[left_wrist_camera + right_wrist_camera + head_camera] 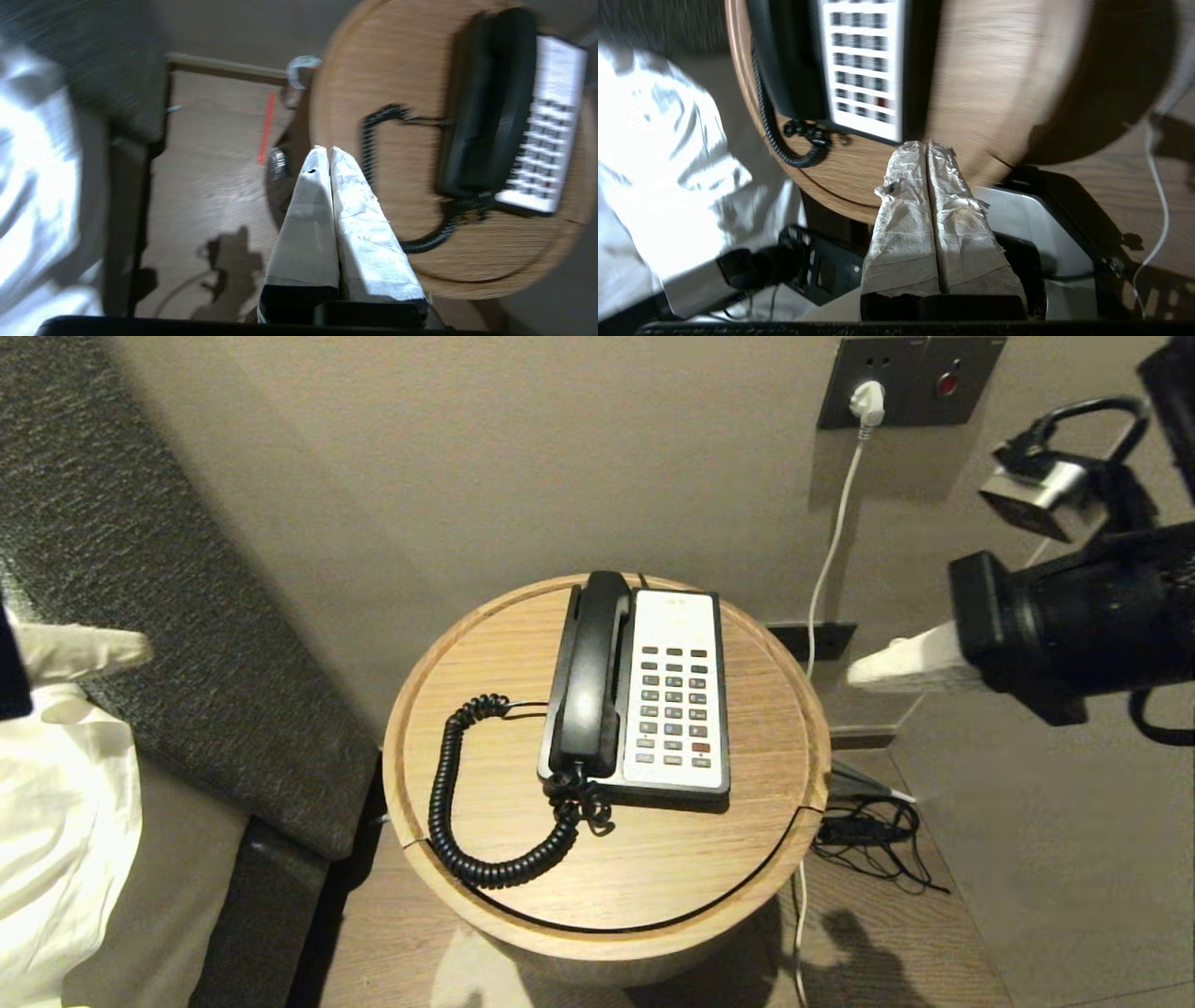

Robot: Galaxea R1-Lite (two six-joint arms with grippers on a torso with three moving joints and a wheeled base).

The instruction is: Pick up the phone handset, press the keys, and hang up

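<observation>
Both of my grippers hang clear of the phone, fingers pressed together on nothing. From the head view, my right gripper (864, 670) reaches in from the right edge of the frame, its pale wrapped fingers pointing left, level, past the right rim of the round wooden table (485, 644). My left gripper (135, 649) only pokes in at the far left edge, beside the dark upholstered headboard (187, 616) and above the white bedding (65, 821), well apart from the table. At frame centre the phone handset (590, 677) lies in its cradle along the left side of the phone base (677, 695), with the keypad to its right. Its coiled cord (453, 803) loops out to the left and back to the handset's near end. A white cable (831, 560) drops from the wall socket panel (910, 381) in the upper right.

In the left wrist view, my left gripper (325, 150) shows two wrapped fingers side by side, tips touching, over the floor at the table's edge. The handset (490, 102) sits at the upper right of that frame, seated on the base.

In the right wrist view, my right gripper (924, 145) is likewise closed, tips meeting at the table's rim just short of the base's corner. The handset (780, 56) lies at the upper left, beside the keypad (861, 60).
</observation>
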